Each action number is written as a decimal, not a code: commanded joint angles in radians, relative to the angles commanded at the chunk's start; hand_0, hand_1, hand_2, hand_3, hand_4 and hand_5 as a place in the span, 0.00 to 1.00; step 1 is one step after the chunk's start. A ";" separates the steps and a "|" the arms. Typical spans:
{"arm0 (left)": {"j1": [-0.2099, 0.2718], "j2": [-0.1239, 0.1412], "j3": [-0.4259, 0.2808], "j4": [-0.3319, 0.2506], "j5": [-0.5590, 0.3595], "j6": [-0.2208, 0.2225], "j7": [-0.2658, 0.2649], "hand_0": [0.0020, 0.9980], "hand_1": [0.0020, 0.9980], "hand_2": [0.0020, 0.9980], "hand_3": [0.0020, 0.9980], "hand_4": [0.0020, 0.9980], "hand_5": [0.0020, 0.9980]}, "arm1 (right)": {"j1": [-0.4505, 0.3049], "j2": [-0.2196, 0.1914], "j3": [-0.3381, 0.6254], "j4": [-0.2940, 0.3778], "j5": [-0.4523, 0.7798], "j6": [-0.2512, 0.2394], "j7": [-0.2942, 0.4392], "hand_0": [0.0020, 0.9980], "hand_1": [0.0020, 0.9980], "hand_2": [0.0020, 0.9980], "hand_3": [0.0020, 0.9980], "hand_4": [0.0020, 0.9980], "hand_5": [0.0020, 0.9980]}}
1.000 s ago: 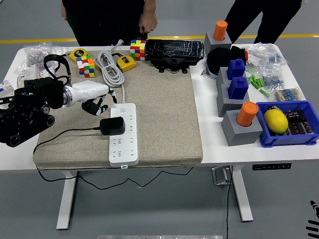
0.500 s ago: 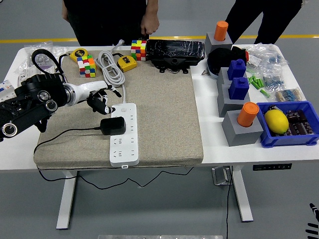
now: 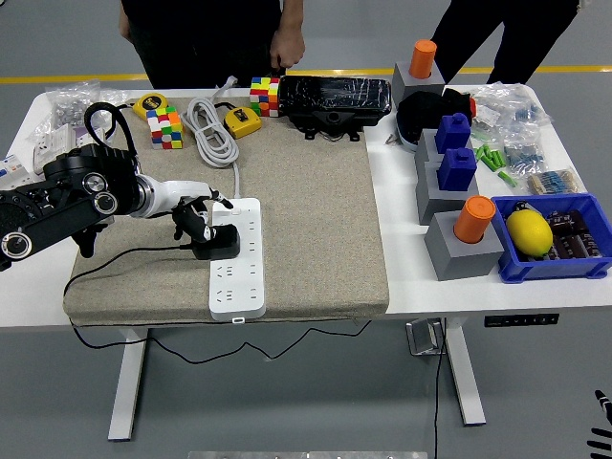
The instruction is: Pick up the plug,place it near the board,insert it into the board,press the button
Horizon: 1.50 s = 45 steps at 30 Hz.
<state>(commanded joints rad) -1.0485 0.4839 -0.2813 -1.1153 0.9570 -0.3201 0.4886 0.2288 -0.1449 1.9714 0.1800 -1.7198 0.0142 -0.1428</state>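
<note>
My left hand (image 3: 198, 216) has moved sideways to the power strip (image 3: 236, 256), staying low over the table; its fingers now sit curled beside the black plug (image 3: 216, 239), one extended toward the strip's far end. No grasp observed. The plug is seated in the strip on the grey mat (image 3: 316, 220), so I judge insertion complete and the button press pending. Containers: the blue bin (image 3: 507, 269) at the table's right holds a yellow lemon-like object (image 3: 529, 230) and dark small parts.
</note>
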 joint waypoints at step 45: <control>-0.136 -0.088 0.228 0.129 -0.141 -0.022 -0.011 0.11 0.05 0.21 1.00 0.74 0.00 | 0.007 -0.003 0.000 0.000 0.004 0.000 0.003 0.84 0.75 0.71 0.76 1.00 1.00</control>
<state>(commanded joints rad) -1.1848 0.3958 -0.0536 -0.9865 0.8155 -0.3424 0.4774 0.2354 -0.1483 1.9710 0.1800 -1.7158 0.0139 -0.1399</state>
